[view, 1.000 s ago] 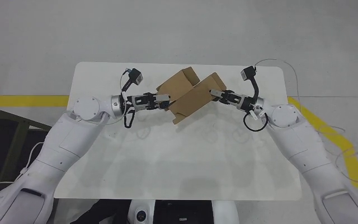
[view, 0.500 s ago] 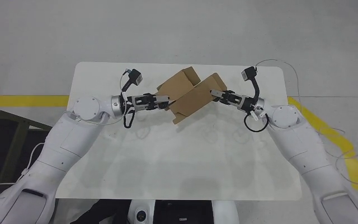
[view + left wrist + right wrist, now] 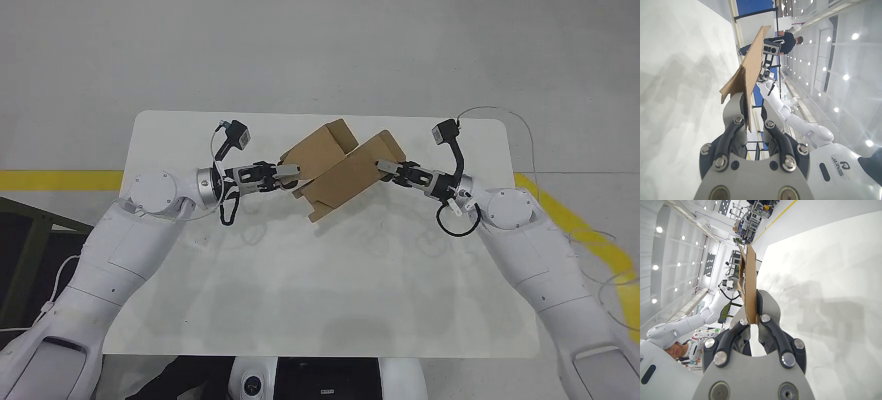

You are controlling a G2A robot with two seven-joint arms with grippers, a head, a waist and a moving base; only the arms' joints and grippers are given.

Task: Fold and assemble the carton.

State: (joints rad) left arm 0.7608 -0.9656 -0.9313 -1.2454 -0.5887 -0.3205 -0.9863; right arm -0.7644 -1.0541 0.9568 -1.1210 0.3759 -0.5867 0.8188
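A brown carton (image 3: 340, 170), partly opened with flaps spread, is held above the far middle of the white table (image 3: 400, 290). My left gripper (image 3: 288, 172) is at its left end. In the left wrist view this gripper (image 3: 752, 100) is open: a carton (image 3: 751, 66) flap lies against one finger (image 3: 735, 106), and a gap separates it from the other. My right gripper (image 3: 385, 167) is shut on the carton's right end. In the right wrist view its fingers (image 3: 753, 302) pinch the cardboard (image 3: 750, 279) edge.
The table's far edge (image 3: 320, 113) runs just behind the carton. The near half of the table is bare. A yellow floor line (image 3: 60, 180) passes on both sides, and a dark frame (image 3: 15, 240) stands on the floor at the left.
My left wrist has shifted slightly toward the table's left and far side. The carton and the right arm have hardly moved.
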